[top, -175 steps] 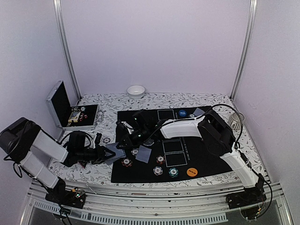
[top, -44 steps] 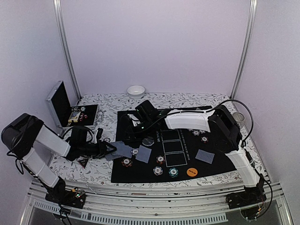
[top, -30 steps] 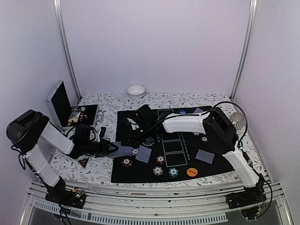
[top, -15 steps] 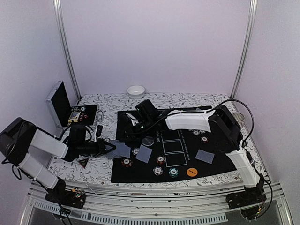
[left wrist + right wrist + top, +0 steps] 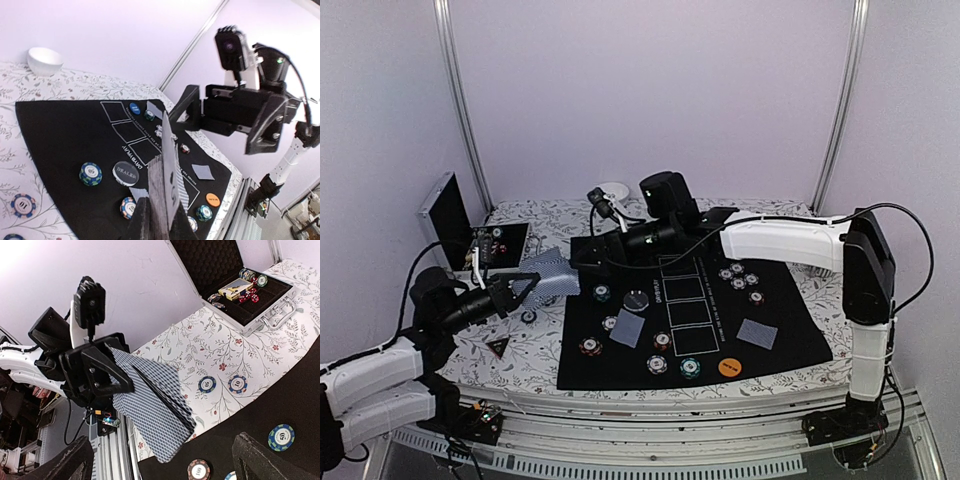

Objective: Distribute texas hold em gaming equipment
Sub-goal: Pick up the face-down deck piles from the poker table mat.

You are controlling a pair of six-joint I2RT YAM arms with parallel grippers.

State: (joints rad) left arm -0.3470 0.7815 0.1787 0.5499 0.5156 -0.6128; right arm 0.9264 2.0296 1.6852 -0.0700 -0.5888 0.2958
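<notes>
My left gripper (image 5: 518,289) is shut on a deck of grey-blue-backed playing cards (image 5: 553,277), held in the air over the mat's left edge. In the left wrist view the deck (image 5: 161,196) stands on edge with one card (image 5: 170,159) raised above the rest. My right gripper (image 5: 582,258) stands open just right of the deck, facing it, with nothing between its fingers (image 5: 268,460). Three single cards (image 5: 628,328) (image 5: 756,333), several poker chips (image 5: 603,293), a dealer button (image 5: 636,300) and an orange disc (image 5: 728,366) lie on the black mat (image 5: 780,350).
The open silver case (image 5: 470,245) with chips stands at the back left. A white bowl (image 5: 612,192) sits behind the mat. A triangle marker (image 5: 498,347) and loose chips (image 5: 207,384) lie on the floral cloth to the left.
The left arm has lifted the deck off the mat edge and drawn back to the left. The right arm has risen and stretched out, and its jaws have opened wide.
</notes>
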